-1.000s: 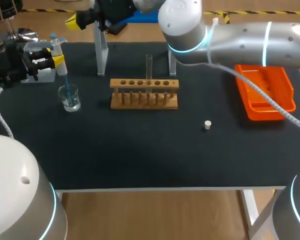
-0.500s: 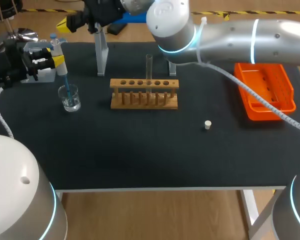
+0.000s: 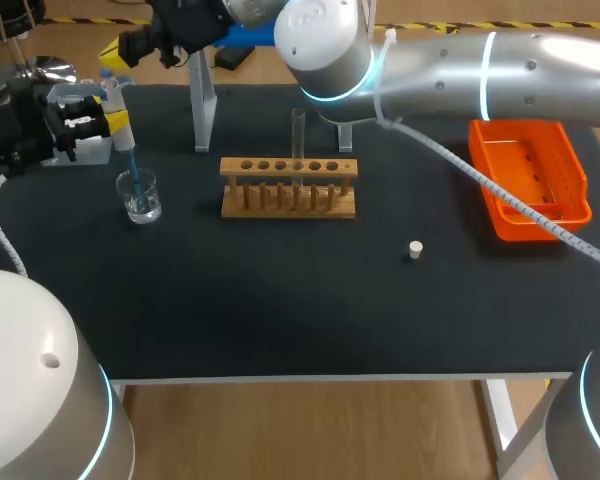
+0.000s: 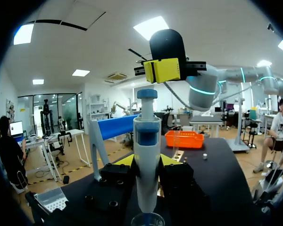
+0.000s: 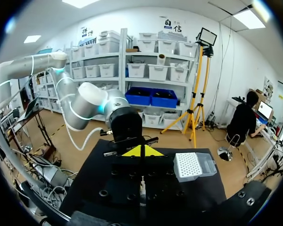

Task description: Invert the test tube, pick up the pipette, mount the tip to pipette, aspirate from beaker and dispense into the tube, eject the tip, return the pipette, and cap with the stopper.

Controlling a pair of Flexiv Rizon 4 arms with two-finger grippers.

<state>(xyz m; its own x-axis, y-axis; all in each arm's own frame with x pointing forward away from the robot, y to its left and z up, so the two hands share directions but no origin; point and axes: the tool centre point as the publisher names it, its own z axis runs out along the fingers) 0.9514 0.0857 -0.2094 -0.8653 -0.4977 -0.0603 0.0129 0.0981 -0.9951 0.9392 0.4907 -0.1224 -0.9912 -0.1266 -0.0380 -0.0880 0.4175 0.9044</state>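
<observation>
My left gripper [image 3: 115, 118] at the table's far left is shut on the white and blue pipette [image 3: 113, 100], held upright. Its blue tip [image 3: 133, 170] dips into the glass beaker [image 3: 140, 196]. In the left wrist view the pipette [image 4: 147, 136] stands between my fingers, with the beaker [image 4: 147, 219] under it. My right gripper [image 3: 120, 50], shut and empty, hangs just above the pipette's plunger and shows as a yellow block [image 4: 166, 70]. The test tube [image 3: 298, 135] stands upright in the wooden rack [image 3: 288, 190]. The white stopper [image 3: 415, 250] lies on the mat.
An orange tray [image 3: 528, 180] sits at the right edge. Two white stand legs [image 3: 202, 100] rise behind the rack. My right arm [image 3: 430, 65] spans the back of the table. A white tip box [image 5: 193, 165] sits by the left arm.
My right arm has swung further left along the back, bringing its shut gripper closer over the pipette. The left arm, pipette and beaker have stayed put.
</observation>
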